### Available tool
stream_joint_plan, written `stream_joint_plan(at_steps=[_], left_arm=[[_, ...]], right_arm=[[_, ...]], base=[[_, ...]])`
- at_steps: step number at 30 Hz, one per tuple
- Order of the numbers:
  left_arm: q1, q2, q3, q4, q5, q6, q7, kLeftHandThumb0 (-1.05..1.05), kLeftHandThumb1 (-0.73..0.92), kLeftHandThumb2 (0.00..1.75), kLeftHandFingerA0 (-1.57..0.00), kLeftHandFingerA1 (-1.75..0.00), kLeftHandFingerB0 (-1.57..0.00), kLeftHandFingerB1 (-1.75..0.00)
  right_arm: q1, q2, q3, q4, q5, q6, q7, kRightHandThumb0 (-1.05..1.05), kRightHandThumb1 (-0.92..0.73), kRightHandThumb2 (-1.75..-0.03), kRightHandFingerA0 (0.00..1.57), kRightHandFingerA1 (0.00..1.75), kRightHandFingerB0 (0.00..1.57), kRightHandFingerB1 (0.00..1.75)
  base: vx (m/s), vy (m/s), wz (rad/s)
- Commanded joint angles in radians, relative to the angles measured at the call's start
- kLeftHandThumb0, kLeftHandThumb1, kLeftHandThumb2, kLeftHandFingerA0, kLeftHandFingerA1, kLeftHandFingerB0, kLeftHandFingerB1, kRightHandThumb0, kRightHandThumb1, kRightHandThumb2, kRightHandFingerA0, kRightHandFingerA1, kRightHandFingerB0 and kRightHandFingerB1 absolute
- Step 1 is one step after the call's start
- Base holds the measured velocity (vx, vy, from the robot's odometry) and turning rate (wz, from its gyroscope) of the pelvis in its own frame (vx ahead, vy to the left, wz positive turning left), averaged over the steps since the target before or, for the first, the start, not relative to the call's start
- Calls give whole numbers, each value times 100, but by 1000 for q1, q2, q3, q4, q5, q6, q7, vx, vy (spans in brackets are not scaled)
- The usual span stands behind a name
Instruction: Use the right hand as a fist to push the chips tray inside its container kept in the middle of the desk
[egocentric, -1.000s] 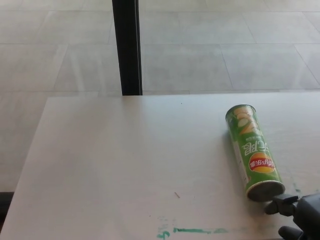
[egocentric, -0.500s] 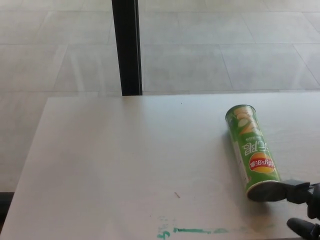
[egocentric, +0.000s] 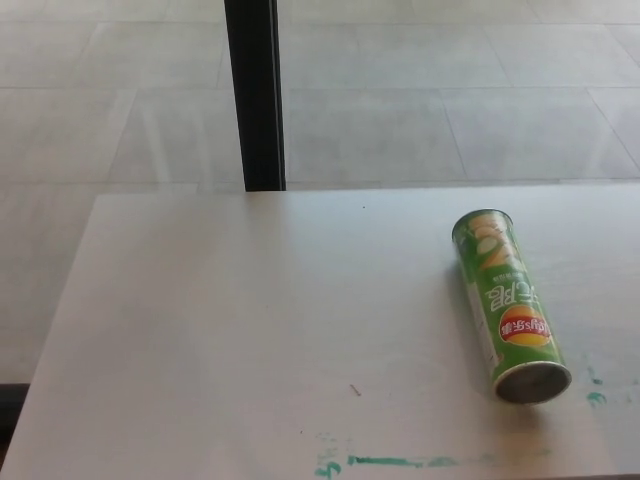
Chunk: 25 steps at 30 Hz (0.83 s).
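Observation:
A green chips can (egocentric: 507, 303) lies on its side on the right part of the white desk (egocentric: 250, 330). Its grey round end (egocentric: 532, 381) faces the near edge, and its other end points away from me. No tray sticks out of the can. Neither of my hands shows in the head view.
Green paint marks (egocentric: 395, 461) streak the desk near its front edge, with smaller spots (egocentric: 596, 397) to the right of the can. A black vertical post (egocentric: 254, 95) stands behind the desk's far edge. Pale tiled floor lies beyond.
My right hand, which was at the lower right by the can's near end, has drawn back out of the picture. The can has stayed in place.

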<state>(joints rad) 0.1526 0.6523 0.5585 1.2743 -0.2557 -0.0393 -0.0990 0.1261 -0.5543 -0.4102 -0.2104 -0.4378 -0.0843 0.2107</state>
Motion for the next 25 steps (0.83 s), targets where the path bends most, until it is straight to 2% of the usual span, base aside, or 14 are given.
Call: stream_joint_plan(at_steps=[1, 5, 7, 11, 12, 13, 14, 15, 18, 19, 20, 22, 24, 25], left_arm=[[20, -9, -2, 14, 1, -25, 9, -78, 58, 142, -75, -134, -33, -99], [21, -9, -1, 22, 2, -19, 19, -77, 57, 142, -77, -134, -40, -103], [27, -6, -11, 20, 12, -22, 12, -78, 60, 143, -73, -130, -35, -99], [27, -8, -4, 25, 5, -24, 9, -76, 59, 141, -69, -130, -34, -99], [28, -9, 1, 25, 0, -25, 8, -79, 58, 139, -69, -128, -35, -98], [26, -10, 6, 26, -4, -23, 13, -77, 58, 141, -70, -130, -39, -101], [24, -9, 6, 27, -5, -15, 15, -77, 56, 140, -56, -154, -28, -118], [24, -9, 6, 28, -5, -11, 16, -77, 56, 140, -56, -154, -28, -118], [31, -8, -8, 26, 10, -26, 14, -78, 59, 140, -70, -127, -40, -100], [31, -8, -10, 27, 13, -30, 14, -78, 57, 142, -69, -129, -38, -101], [29, -10, 7, 31, -4, -27, 4, -76, 52, 142, -53, -158, -20, -118], [28, -11, 22, 34, -19, -26, -9, -76, 52, 142, -53, -158, -20, -118], [29, -8, -2, 32, 6, -19, 19, -77, 58, 140, -74, -130, -42, -102], [29, -8, -2, 32, 6, -19, 19, -77, 58, 140, -74, -130, -42, -102]], right_arm=[[-103, 135, -359, 456, 309, -17, -326, -62, -76, -63, 93, 100, 61, 45], [-132, 135, -428, 614, 318, -31, -415, -62, -77, -63, 93, 100, 63, 50], [-137, 124, -487, 756, 353, -76, -471, -64, -79, -64, 87, 119, 61, 65], [-181, 111, -556, 905, 403, -127, -541, -55, -73, -62, 93, 117, 62, 62], [-199, 93, -561, 984, 401, -152, -580, -56, -74, -62, 96, 100, 64, 61], [-223, 75, -578, 1084, 416, -179, -616, -55, -76, -62, 92, 111, 61, 66], [-224, 71, -583, 1113, 422, -184, -614, -56, -78, -63, 89, 112, 58, 68], [-224, 68, -582, 1127, 420, -187, -615, -56, -78, -63, 89, 112, 58, 68], [-218, 89, -616, 1173, 464, -182, -591, -58, -77, -64, 97, 120, 56, 73], [-225, 98, -637, 1187, 490, -189, -586, -55, -72, -61, 97, 124, 63, 79], [-242, 103, -668, 1217, 528, -200, -579, -59, -74, -64, 91, 127, 59, 92], [-245, 91, -669, 1257, 523, -186, -575, -59, -74, -64, 91, 127, 59, 92], [-240, 99, -661, 1277, 500, -162, -616, -62, -78, -64, 82, 125, 53, 89], [-240, 99, -661, 1277, 500, -162, -616, -62, -78, -64, 82, 125, 53, 89]], base=[[0, 0, 0], [0, 0, 0], [0, 0, 0], [0, 0, 0], [0, 0, 0], [0, 0, 0], [0, 0, 0], [0, 0, 0], [0, 0, 0], [0, 0, 0], [0, 0, 0], [0, 0, 0], [0, 0, 0], [0, 0, 0]])
